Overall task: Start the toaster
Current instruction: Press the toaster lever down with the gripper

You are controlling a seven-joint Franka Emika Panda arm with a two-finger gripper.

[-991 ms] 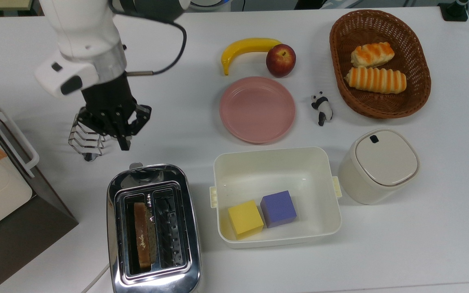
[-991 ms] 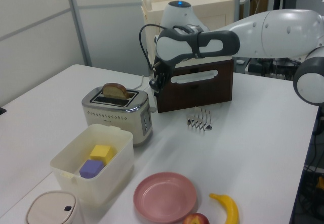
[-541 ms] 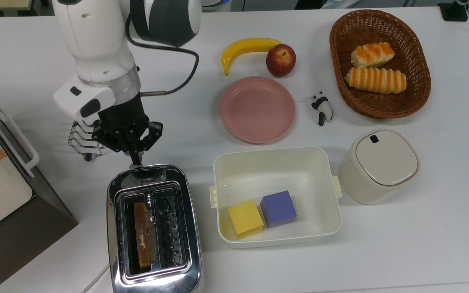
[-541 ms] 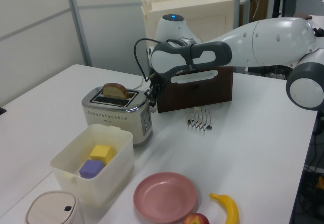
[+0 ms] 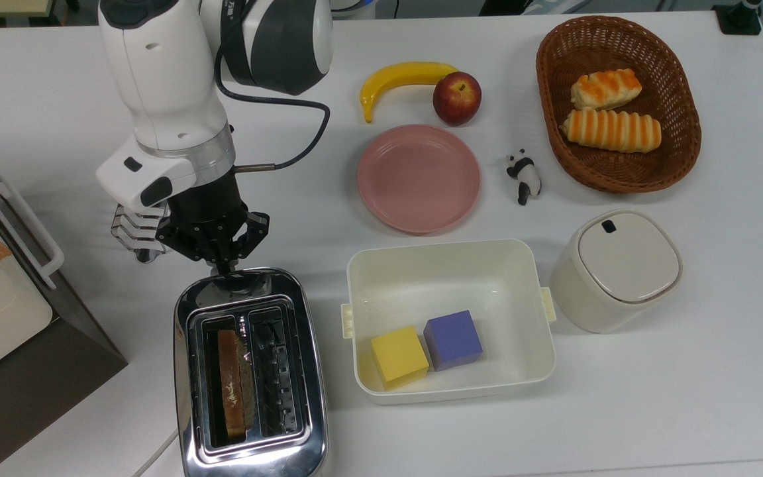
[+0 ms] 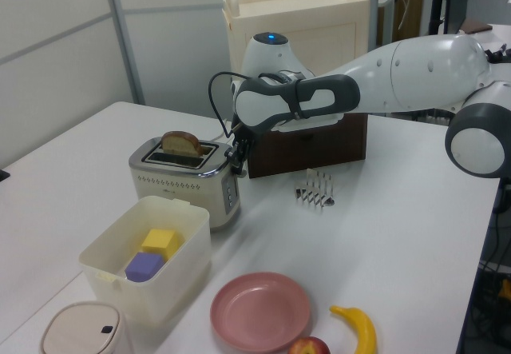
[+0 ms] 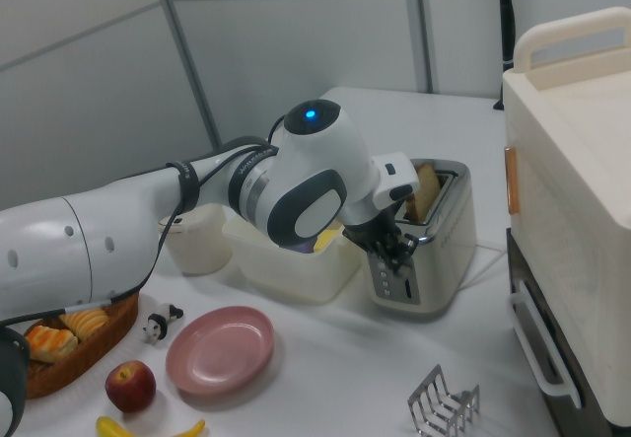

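No brand, label or writing can be read on any object.

The toaster (image 5: 249,371) stands at the desk's (image 5: 686,397) near edge in the top view, towards the top view's left, with its long side running away from that edge. One slice of bread (image 5: 230,384) sits in the slot on the top view's left; the other slot is empty. The gripper (image 5: 222,265) hangs at the toaster's far end, right over the place of the lever, and its fingers look drawn close together with nothing between them. Whether the tips touch the lever, I cannot tell.

Just beside the gripper, on the top view's left, stands a wire toast rack (image 5: 135,232), and further that way the cream-and-brown box appliance (image 5: 4,311) takes the desk's corner, so the room on that side is narrow. On the other side of the toaster the white bin (image 5: 451,262) with a yellow cube (image 5: 399,356) and a purple cube (image 5: 453,339) is near, with only a narrow strip of desk between them.

The left view shows the bread (image 6: 181,143) rising above the toaster (image 6: 188,180) and the gripper (image 6: 236,153) against its end face. The right view shows the control panel on this end face of the toaster (image 7: 426,245), with the gripper (image 7: 394,250) partly before it.
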